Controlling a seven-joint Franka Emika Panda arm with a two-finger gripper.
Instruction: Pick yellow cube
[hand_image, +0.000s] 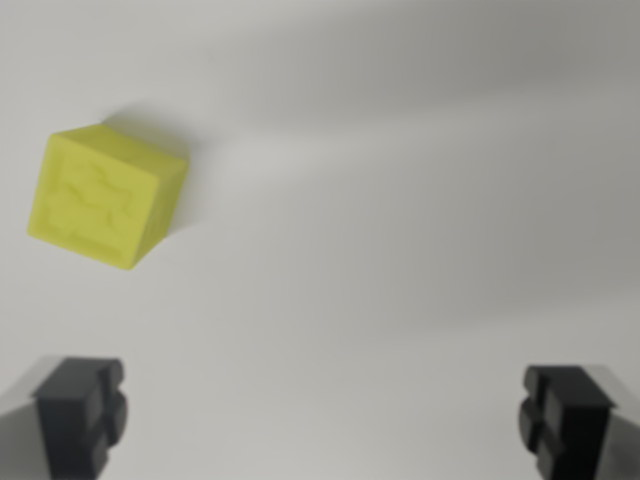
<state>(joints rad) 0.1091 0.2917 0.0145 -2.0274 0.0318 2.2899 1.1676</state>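
Observation:
A yellow cube with a raised pattern on its faces rests on a white surface at the upper left of the wrist view, turned at an angle. My gripper is open, with its two black fingertips showing at the bottom corners of the view and nothing between them. The cube lies beyond the fingers and toward the wrist view's left, roughly above the left fingertip, apart from both pads.
The plain white surface fills the view, with soft grey shadows across the top. No other objects show.

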